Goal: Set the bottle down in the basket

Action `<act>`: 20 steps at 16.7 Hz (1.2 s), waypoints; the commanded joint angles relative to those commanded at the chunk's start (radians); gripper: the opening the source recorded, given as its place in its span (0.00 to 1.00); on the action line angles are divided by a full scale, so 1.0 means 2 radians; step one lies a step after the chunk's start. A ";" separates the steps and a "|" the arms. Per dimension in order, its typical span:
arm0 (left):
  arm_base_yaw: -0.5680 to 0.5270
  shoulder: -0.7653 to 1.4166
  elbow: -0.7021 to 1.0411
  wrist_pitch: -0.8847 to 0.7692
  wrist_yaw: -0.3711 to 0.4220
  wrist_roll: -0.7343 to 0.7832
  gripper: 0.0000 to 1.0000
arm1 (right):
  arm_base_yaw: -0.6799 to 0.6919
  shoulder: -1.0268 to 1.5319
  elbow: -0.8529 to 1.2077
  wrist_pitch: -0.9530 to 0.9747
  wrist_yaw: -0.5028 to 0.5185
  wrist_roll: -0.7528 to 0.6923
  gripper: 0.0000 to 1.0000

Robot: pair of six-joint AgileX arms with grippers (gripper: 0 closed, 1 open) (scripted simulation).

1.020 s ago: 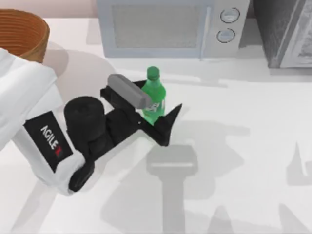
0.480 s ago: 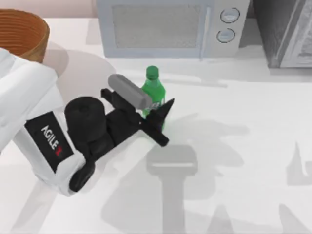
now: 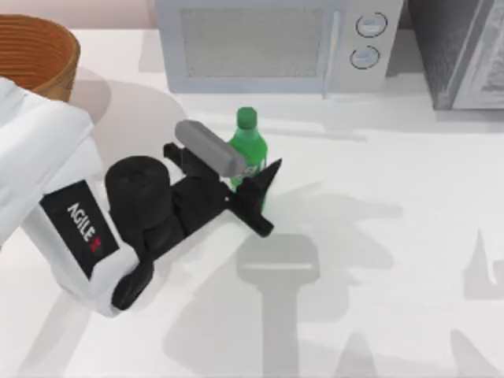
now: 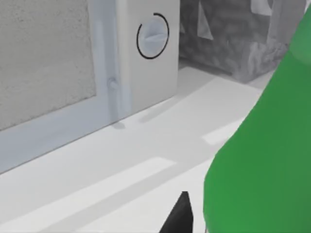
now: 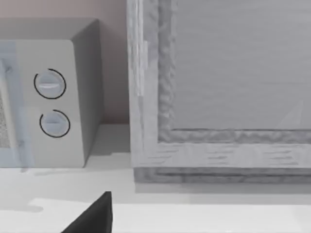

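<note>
The green bottle (image 3: 249, 146) stands upright on the white table, in front of the microwave. My left gripper (image 3: 250, 168) is shut on the bottle's body, coming in from the left; one black fingertip (image 3: 270, 171) shows on its right side. In the left wrist view the bottle (image 4: 262, 160) looms close, beside a black fingertip (image 4: 179, 217). The brown wicker basket (image 3: 35, 49) sits at the far left back corner, well apart from the bottle. My right arm is parked, its wrist camera facing the microwave and a grey cabinet.
A white microwave (image 3: 276, 43) stands along the back edge, just behind the bottle. A grey cabinet (image 3: 465, 51) fills the back right corner. My left arm's white body (image 3: 47, 173) lies in front of the basket, left of the bottle. Open tabletop extends front and right.
A second ago the left gripper's fingers stood apart around the bottle; they have closed onto it. Over the last half second nothing has moved.
</note>
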 joint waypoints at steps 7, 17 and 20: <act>0.011 -0.027 0.017 -0.034 0.006 0.008 0.00 | 0.000 0.000 0.000 0.000 0.000 0.000 1.00; 0.206 -0.242 0.134 -0.361 -0.005 0.026 0.00 | 0.000 0.000 0.000 0.000 0.000 0.000 1.00; 0.284 -0.292 0.163 -0.453 -0.022 0.016 0.00 | 0.000 0.000 0.000 0.000 0.000 0.000 1.00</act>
